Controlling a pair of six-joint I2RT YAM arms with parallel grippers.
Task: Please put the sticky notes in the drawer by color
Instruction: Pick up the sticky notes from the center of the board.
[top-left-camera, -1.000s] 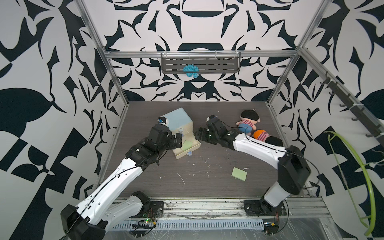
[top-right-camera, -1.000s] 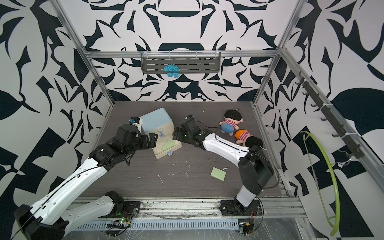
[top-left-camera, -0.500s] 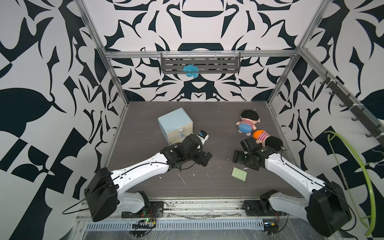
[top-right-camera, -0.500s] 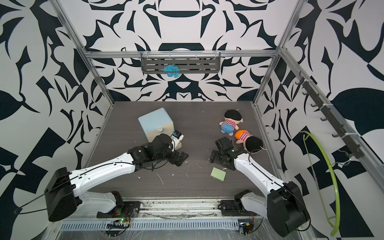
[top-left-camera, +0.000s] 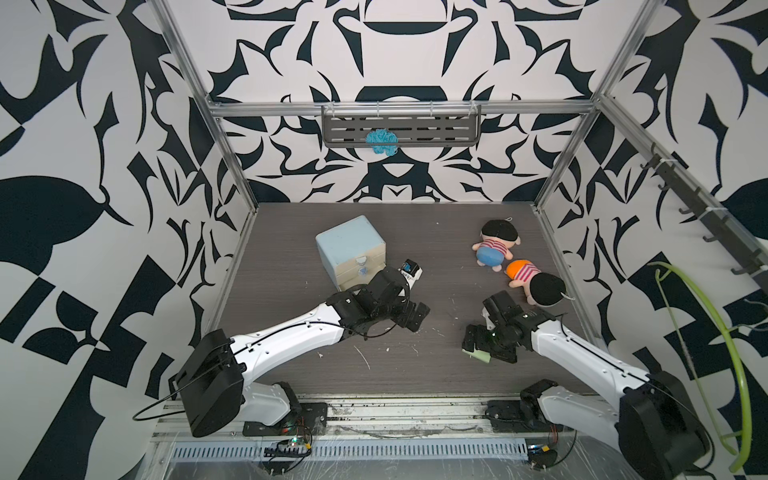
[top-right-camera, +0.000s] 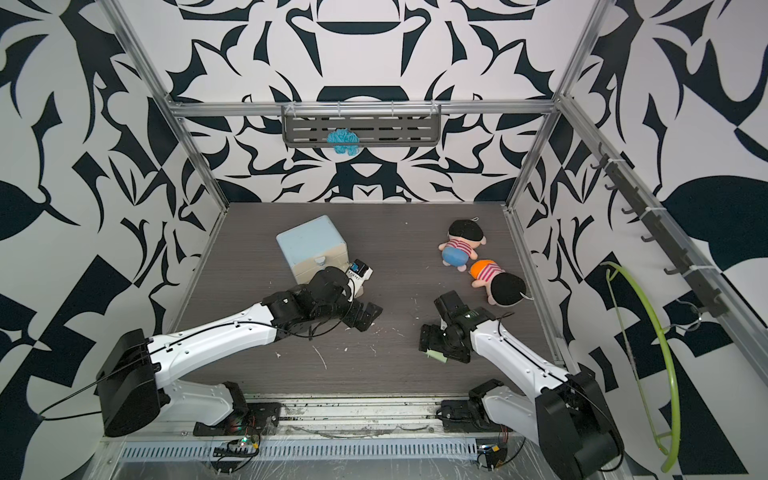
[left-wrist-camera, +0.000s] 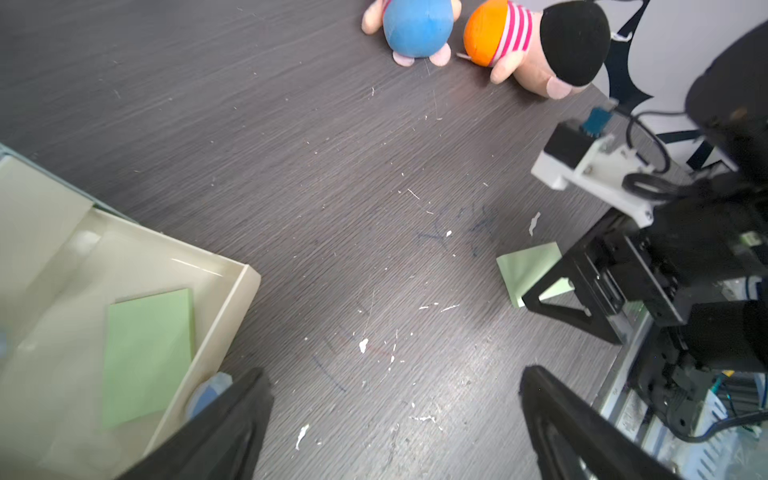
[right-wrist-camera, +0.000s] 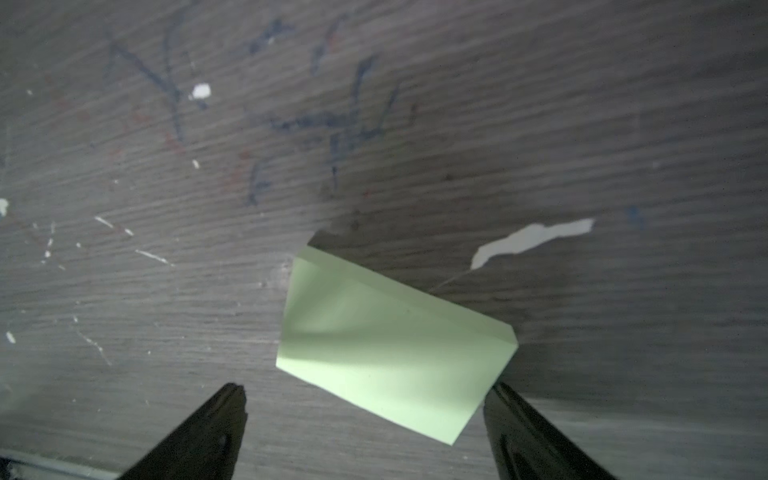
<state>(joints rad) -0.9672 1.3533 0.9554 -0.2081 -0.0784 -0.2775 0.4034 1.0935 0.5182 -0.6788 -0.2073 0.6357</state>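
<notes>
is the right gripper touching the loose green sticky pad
Cannot tell. Right wrist view: one of the right gripper's fingers meets the light green paper pad's edge, height unclear; the other stands clear.

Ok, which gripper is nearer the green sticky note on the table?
Right. The right gripper hangs open over the green sticky note; the left gripper is open beside the drawer, farther off.

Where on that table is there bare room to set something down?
Bare table lies between the chest and the blue doll, along the back wall, and by the front rail. Crowded: the left gripper by the open drawer, the right gripper over the green pad.
</notes>
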